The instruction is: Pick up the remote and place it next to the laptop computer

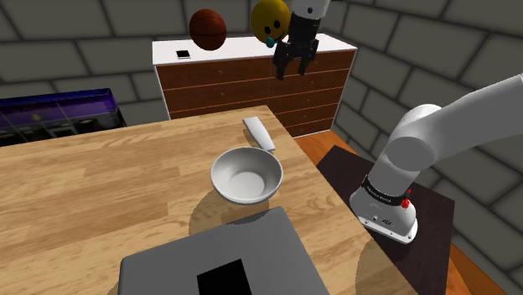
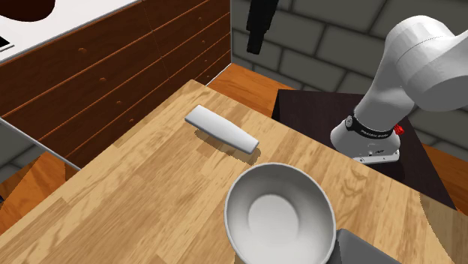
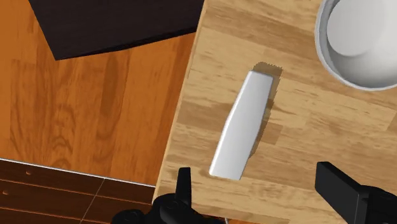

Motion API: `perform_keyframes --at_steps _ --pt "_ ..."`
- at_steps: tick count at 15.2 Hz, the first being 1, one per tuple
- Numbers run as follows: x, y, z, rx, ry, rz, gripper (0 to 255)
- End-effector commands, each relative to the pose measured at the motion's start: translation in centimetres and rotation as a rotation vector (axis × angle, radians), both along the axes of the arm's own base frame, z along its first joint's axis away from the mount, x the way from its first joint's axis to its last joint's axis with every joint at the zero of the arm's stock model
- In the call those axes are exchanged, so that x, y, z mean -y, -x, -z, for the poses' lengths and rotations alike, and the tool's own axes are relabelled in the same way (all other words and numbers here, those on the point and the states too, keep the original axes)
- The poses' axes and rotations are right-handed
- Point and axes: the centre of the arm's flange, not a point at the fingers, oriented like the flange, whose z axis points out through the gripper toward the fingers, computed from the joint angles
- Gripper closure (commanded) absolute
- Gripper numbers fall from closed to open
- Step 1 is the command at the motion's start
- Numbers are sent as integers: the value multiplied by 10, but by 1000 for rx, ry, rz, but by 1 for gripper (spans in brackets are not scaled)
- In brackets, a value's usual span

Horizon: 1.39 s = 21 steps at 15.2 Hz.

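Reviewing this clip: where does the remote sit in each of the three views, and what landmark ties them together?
Shoulder view: the remote lies upper middle, near the table's far edge, just beyond the bowl.
Second exterior view: the remote lies left of centre, up-left of the bowl.
Wrist view: the remote lies below the gripper, beside the table edge.
Shared landmark: the white bowl.

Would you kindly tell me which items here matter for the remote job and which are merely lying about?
Job: grey remote, laptop, open gripper.
Lying about: white bowl, brown ball, yellow face ball.
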Motion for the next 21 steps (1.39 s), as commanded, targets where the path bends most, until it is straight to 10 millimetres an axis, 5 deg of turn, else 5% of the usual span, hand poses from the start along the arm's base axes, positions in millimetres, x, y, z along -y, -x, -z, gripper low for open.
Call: perform_keyframes --at_steps 1,15,21 --pt "-7 -10 23 -13 1 40 0" --pt "-50 -89 190 -112 11 304 0" --pt "-50 -89 221 -112 11 304 0"
